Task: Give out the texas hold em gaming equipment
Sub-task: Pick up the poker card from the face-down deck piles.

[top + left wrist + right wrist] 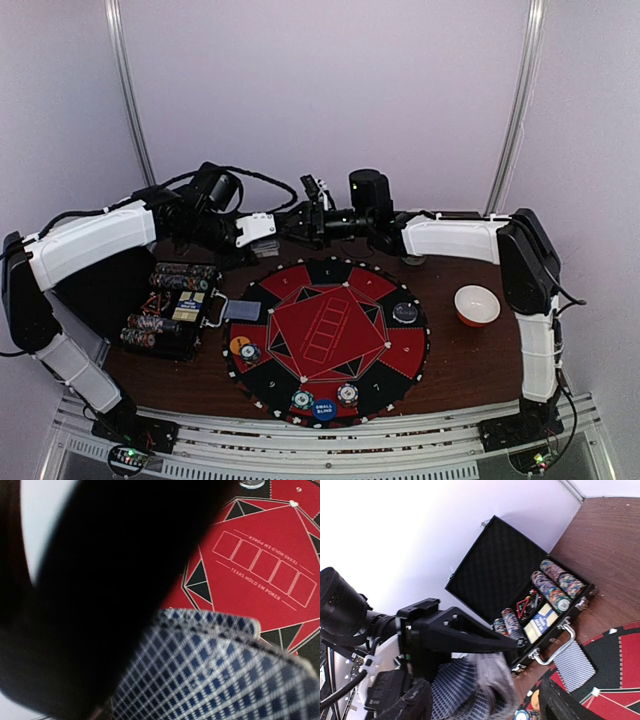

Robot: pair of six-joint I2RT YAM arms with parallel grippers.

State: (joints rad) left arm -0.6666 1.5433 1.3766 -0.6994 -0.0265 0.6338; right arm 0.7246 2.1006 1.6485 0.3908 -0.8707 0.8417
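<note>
1. Left pincer (245,235), upper centre of the top view, is pinching the deck (262,228); in its own wrist view the deck's lattice-backed cards fill the lower right, their edges staggered, with one dark blurred finger (100,595) across the left and middle of the frame.
2. Right pincer (295,222) sits just right of the deck, facing it; in its wrist view its two fingers stand spread at the bottom corners; the deck sits between them, nearer the left one and partly blurred; I cannot tell whether either finger touches it.
3. Mat (400,350), round and red-and-black, lies at the centre of the bench (460,365), below both pincers.
4. Case (492,575) stands open at the left, lid tilted back; chips (180,278) lie in rows inside it.
5. One card (243,311) lies face down just beside the case's handle, at the mat's left rim.
6. Orange button (239,345) sits on the mat's lower left with a chip touching it; blue button (324,408) is at the bottom rim, a chip on either side; dark button (405,312) is at the right rim.
7. Bowl (477,305) stands on the bench right of the mat, apart from it.
</note>
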